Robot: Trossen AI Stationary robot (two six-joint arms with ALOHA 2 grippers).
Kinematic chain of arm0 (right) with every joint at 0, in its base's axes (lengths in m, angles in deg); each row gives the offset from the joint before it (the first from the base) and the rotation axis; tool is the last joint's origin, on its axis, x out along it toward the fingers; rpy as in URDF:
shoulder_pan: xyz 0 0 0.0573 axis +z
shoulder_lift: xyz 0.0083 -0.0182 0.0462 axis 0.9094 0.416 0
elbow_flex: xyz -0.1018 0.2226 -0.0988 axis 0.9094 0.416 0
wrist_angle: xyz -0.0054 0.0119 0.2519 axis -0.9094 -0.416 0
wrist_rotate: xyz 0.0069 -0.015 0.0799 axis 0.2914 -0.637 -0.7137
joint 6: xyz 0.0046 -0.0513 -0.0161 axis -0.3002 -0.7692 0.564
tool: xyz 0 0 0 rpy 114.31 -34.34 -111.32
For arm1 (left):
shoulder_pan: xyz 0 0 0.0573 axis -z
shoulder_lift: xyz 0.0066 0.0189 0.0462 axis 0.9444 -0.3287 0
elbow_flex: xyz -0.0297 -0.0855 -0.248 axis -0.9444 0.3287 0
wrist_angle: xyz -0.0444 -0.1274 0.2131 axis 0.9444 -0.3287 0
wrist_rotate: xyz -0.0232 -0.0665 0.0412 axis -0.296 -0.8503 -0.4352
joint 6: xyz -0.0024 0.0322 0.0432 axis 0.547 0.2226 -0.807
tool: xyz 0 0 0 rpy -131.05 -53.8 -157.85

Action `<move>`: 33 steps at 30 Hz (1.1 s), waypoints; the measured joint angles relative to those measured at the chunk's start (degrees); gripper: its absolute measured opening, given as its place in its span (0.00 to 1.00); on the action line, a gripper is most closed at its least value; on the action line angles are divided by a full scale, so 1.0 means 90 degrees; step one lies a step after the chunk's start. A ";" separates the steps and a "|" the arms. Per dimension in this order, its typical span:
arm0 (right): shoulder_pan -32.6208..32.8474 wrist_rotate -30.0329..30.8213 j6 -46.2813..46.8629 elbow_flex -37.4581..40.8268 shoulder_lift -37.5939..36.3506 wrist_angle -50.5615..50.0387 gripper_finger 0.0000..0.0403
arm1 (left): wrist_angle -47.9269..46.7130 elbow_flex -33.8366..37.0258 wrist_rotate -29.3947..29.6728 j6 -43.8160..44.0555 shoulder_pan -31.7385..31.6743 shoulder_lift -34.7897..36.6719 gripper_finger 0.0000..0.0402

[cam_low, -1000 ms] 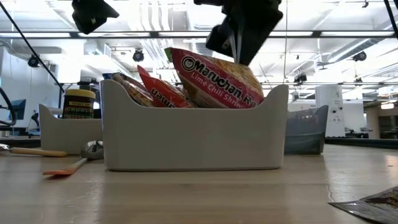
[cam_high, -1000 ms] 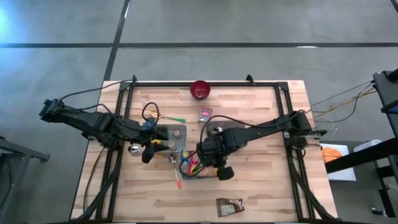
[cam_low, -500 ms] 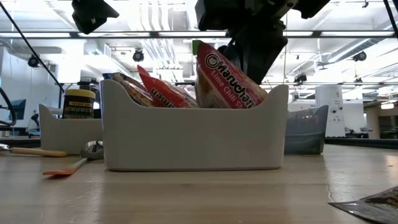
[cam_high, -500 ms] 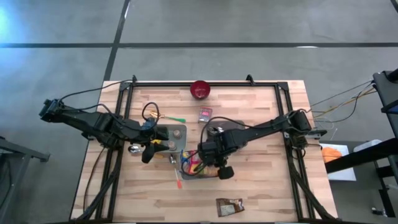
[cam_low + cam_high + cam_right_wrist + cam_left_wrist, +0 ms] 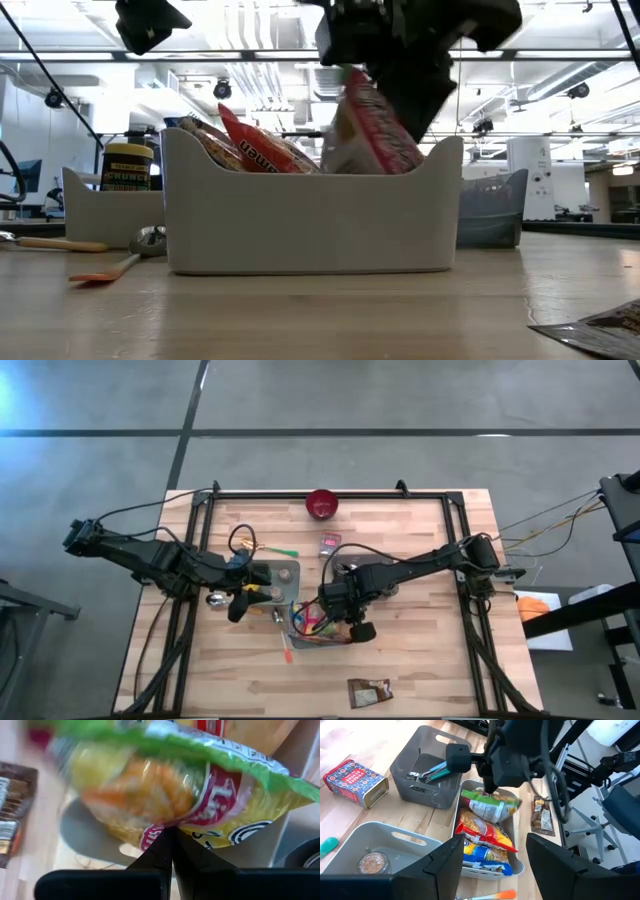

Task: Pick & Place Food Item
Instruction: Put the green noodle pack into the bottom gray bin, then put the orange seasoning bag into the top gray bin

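My right gripper [image 5: 487,789] is shut on a green-and-red ramen packet [image 5: 491,807] over the far end of the white bin [image 5: 519,866]. In the low view the packet [image 5: 372,135] reaches down behind the bin's front wall [image 5: 310,225]. A red packet [image 5: 481,832] and a blue-and-yellow packet [image 5: 482,857] lie in the same bin. Farther left, my left gripper [image 5: 243,603] hovers open with nothing between its fingers. My right gripper pinches the ramen packet by one edge [image 5: 169,826] between its two fingers. The fingers come from above and point steeply down. The packet hangs below them, tilted, with its lower part inside the white bin. I cannot tell whether it touches the packets there.
A grey bin [image 5: 427,767] with tools stands behind the white bin, and a patterned tin [image 5: 355,777] lies beside it. Another white bin [image 5: 375,855] holds a jar. A brown packet [image 5: 368,692] lies near the front edge, a red bowl [image 5: 321,504] at the far edge, an orange spatula [image 5: 100,270] left.
My right gripper has gone down toward the white bin with the ramen packet. The packet has swung from showing its broad printed face in the low view to standing steeper and narrower, and sits lower between the bin's walls.
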 joint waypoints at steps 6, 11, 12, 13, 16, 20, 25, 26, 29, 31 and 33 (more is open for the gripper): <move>0.0002 0.0005 0.0185 0.0139 0.0005 0.0025 0.02 | 0.0000 0.0000 0.0019 0.0000 0.0000 0.0000 0.54; 0.0006 -0.0015 0.0465 -0.0133 -0.0039 -0.0067 0.02 | -0.0013 0.0000 0.0019 0.0000 0.0000 0.0000 0.54; 0.0007 -0.0019 0.0530 -0.0191 -0.0067 -0.0123 0.02 | -0.0037 0.0000 0.0018 0.0000 0.0000 0.0001 0.54; 0.0007 -0.0019 0.0619 -0.0255 -0.0103 -0.0175 0.02 | -0.0058 0.0000 0.0017 0.0002 0.0000 0.0000 0.54; 0.0012 -0.0168 0.0734 -0.0322 -0.0308 -0.0230 0.02 | -0.0115 0.0000 0.0013 0.0002 0.0000 0.0001 0.54; 0.0029 -0.0214 0.1255 -0.0325 -0.0621 -0.0250 0.02 | -0.0117 0.0000 -0.0011 0.0005 0.0000 0.0000 0.54; 0.0059 -0.0200 0.2413 -0.0322 -0.0943 -0.0585 0.02 | -0.0041 -0.0007 -0.0151 0.0020 0.0003 0.0000 0.54; 0.0089 -0.0198 0.2626 -0.0322 -0.0995 -0.0602 0.02 | -0.0043 -0.0007 -0.0157 0.0022 0.0002 0.0000 0.54; 0.0239 -0.0189 0.3115 -0.0322 -0.1130 -0.0695 0.02 | -0.0107 -0.0002 -0.0182 0.0017 0.0000 0.0000 0.54; 0.0371 -0.0189 0.3356 -0.0322 -0.1177 -0.0706 0.02 | -0.0127 -0.0001 -0.0196 0.0017 0.0000 0.0000 0.54; 0.0502 -0.0219 0.3564 -0.0320 -0.1194 -0.0687 0.03 | -0.0119 0.0000 -0.0197 0.0018 0.0000 0.0000 0.54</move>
